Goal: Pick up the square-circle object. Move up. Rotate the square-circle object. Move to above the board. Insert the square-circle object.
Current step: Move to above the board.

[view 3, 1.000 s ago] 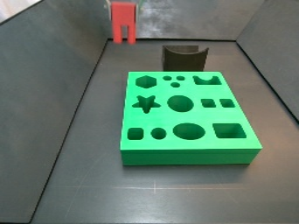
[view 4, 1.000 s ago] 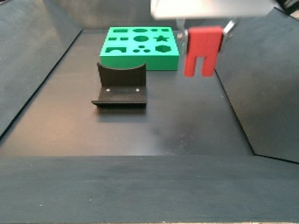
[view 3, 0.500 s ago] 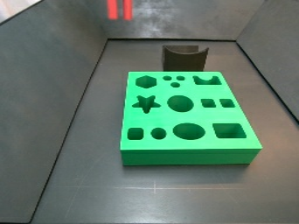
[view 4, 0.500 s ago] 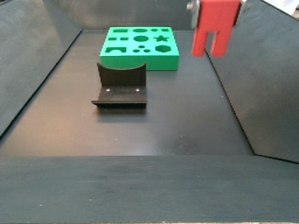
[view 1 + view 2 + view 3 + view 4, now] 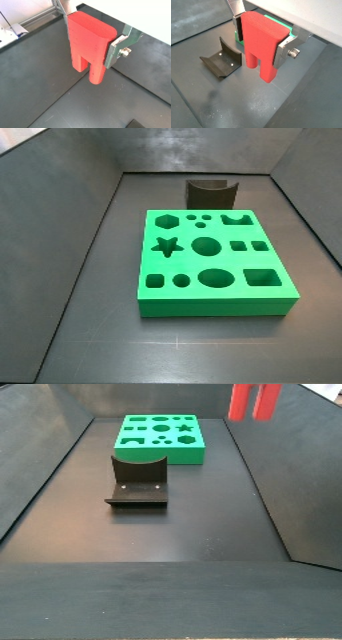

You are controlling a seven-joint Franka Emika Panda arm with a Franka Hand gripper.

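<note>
The square-circle object (image 5: pixel 85 35) is a red block with two short legs pointing down; it hangs high above the dark floor. My gripper (image 5: pixel 89 49) is shut on it, with a silver finger (image 5: pixel 117 47) on each side in both wrist views. In a side view only its legs (image 5: pixel 254 401) show at the upper edge, to the right of the board. The green board (image 5: pixel 214 260) lies flat on the floor with its cut-outs up, and a strip of it (image 5: pixel 285 26) shows behind the held piece. My gripper is out of frame in both side views.
The dark fixture (image 5: pixel 138 480) stands on the floor next to the board's edge, and it shows in a wrist view (image 5: pixel 222 62) below and beside the held piece. Sloping dark walls (image 5: pixel 80 238) close in the floor on the sides.
My gripper has risen with the red piece. It has left one side view through the top, and only the legs remain in the other.
</note>
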